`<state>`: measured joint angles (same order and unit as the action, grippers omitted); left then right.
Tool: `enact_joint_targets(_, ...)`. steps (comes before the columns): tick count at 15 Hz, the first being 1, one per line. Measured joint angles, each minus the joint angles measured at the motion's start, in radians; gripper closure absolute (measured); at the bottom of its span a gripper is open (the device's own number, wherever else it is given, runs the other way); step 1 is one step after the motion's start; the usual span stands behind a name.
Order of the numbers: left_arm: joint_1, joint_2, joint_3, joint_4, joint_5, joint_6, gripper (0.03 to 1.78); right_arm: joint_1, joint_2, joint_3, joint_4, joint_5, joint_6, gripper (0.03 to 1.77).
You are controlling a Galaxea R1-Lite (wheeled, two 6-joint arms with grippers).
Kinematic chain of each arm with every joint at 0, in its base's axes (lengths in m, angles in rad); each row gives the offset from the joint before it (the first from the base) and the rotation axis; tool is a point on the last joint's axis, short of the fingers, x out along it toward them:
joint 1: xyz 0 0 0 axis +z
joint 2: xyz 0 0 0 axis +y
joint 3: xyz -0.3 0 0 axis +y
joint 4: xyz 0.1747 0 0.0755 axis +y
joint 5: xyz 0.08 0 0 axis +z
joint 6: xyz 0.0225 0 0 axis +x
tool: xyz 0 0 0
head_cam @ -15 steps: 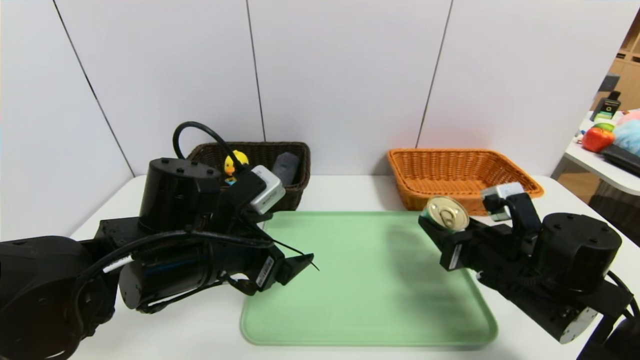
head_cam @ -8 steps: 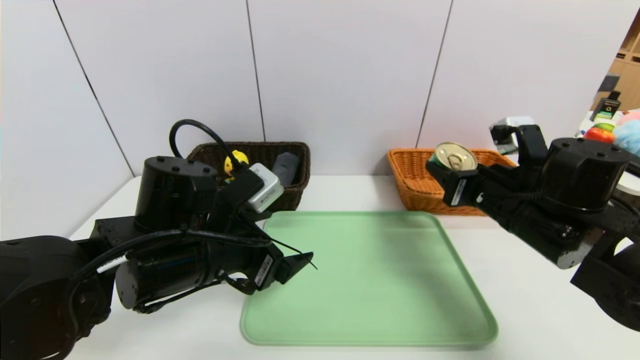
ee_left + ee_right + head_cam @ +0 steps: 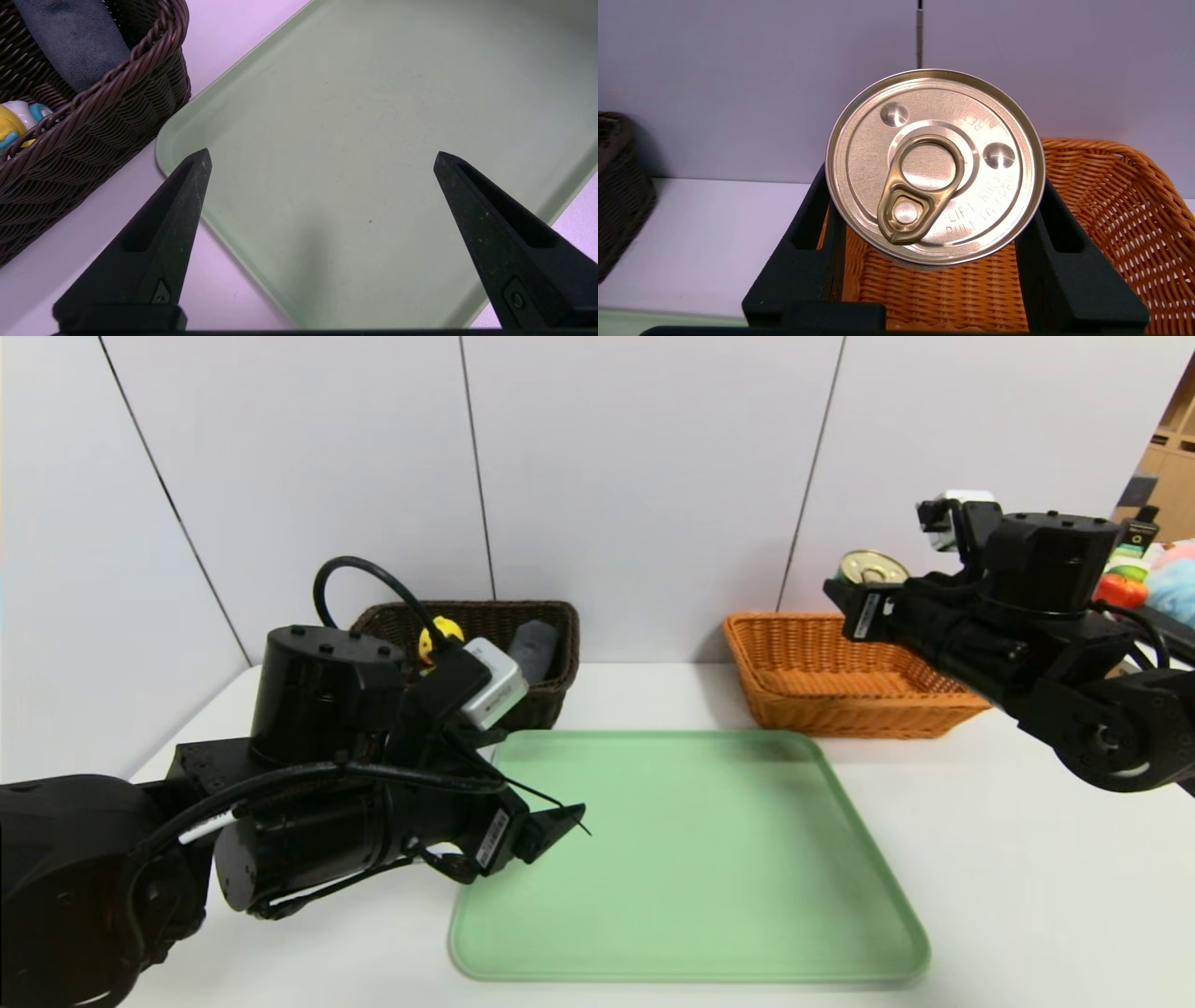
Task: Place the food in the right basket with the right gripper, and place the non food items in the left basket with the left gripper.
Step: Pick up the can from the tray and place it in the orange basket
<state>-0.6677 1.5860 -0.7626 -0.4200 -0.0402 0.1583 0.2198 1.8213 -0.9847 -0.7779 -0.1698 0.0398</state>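
With the green tray (image 3: 691, 859) being taken as the landmark, a ring-pull can (image 3: 875, 567) is being held aloft beyond its far right corner, above the orange basket (image 3: 840, 721). The can is being gripped around its sides by the right gripper (image 3: 934, 179), whose jaws are being kept apart only by its width. The left gripper (image 3: 323, 153) is being held wide open and unladen over the tray's left part. Beyond the tray's far left corner, a yellow duck (image 3: 444, 633) and a dark grey roll (image 3: 534, 649) are being held in the dark brown basket (image 3: 558, 695), so the non-food sorting is apparently being left finished. The can's release is being awaited; whether other food is being hidden behind it in the orange basket cannot quite be told.
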Motion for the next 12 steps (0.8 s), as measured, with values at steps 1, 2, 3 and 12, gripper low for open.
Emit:
enact_joint_targets(1,0.0,0.0,-0.001,0.0,0.0,0.0,0.12,-0.017,0.029,-0.026,0.017,0.0,0.0,0.82)
enact_joint_targets(2,0.0,0.0,-0.001,0.0,0.0,0.0,0.12,-0.034,0.059,-0.052,0.04,0.0,0.001,0.82)
enact_joint_targets(3,0.0,0.0,-0.001,0.0,0.001,-0.001,0.12,-0.049,0.086,-0.073,0.056,0.001,0.001,0.82)
enact_joint_targets(12,0.001,0.006,0.001,0.0,0.001,-0.006,0.12,-0.116,0.257,-0.286,0.266,0.003,0.003,0.82)
